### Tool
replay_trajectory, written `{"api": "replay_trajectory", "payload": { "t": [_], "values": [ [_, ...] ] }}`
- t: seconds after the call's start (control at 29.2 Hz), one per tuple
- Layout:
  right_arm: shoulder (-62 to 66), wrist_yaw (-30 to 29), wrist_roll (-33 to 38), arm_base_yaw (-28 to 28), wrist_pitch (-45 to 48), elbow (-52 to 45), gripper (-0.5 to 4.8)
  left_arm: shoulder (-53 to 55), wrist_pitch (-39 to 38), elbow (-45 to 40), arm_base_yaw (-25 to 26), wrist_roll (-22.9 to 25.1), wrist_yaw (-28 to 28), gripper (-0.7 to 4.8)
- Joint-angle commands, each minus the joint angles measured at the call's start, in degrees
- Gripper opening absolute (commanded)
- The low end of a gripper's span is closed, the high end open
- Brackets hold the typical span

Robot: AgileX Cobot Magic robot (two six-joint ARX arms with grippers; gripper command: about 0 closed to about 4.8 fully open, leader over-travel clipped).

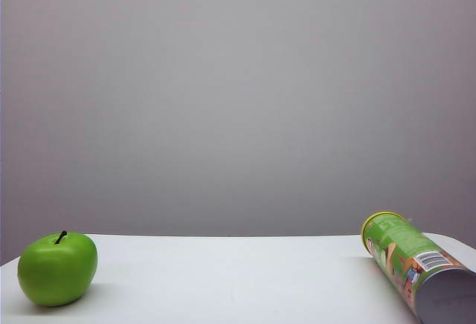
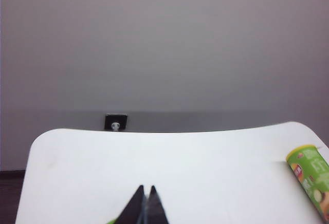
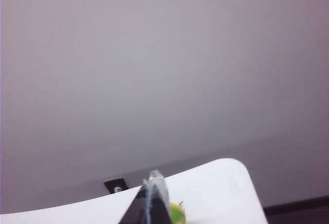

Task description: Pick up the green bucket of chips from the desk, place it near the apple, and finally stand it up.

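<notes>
A white worktop stands against a plain grey wall. The green bucket of chips lies on its side at the right edge, yellow lid toward the wall. The apple sits upright far left, well apart. The left hand and right hand hover above the worktop, fingers pressed together, holding nothing.

The green bucket of chips runs off the exterior view's lower right corner, its silver base cut. In the left wrist view only its lidded end shows. The right end effector hides most of a yellow-green thing; what it is cannot be told.
</notes>
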Motion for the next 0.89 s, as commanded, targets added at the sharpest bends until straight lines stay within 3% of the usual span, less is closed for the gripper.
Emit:
{"api": "replay_trajectory", "payload": {
  "t": [0.03,0.21,0.38,0.51,0.55,0.62,0.75,0.89],
  "values": [
    [3.9,0.0,-3.7,0.0,0.5,3.4,-0.05,8.2,-0.4,6.4,0.0,3.2,6.7,-0.04],
    [10.1,-1.4,-4.1,0.0,-0.4,7.6,-0.04,20.2,-8.9,17.6,-0.1,6.5,11.4,-0.04],
    [16.7,-7.1,-10.1,0.0,-0.9,11.1,-0.04,27.2,-19.4,27.5,-0.1,11.9,11.6,-0.03],
    [22.3,-12.7,-10.2,0.0,-1.6,14.4,-0.05,28.9,-21.7,31.8,-0.2,14.3,11.7,0.01],
    [25.9,-14.2,-9.9,0.0,-3.7,17.0,-0.04,28.9,-21.6,33.0,-0.9,14.4,11.7,0.35],
    [31.6,-15.5,-9.8,0.0,-6.8,21.0,-0.04,28.9,-22.1,34.2,-2.5,16.3,12.1,0.35],
    [43.4,-17.0,-9.9,0.1,-11.1,29.4,0.02,30.8,-23.1,35.4,-7.1,17.3,11.8,1.70],
    [52.7,-18.5,-10.3,0.2,-16.9,36.8,0.74,33.1,-23.0,35.6,-11.2,17.3,9.0,1.87]
  ]
}}
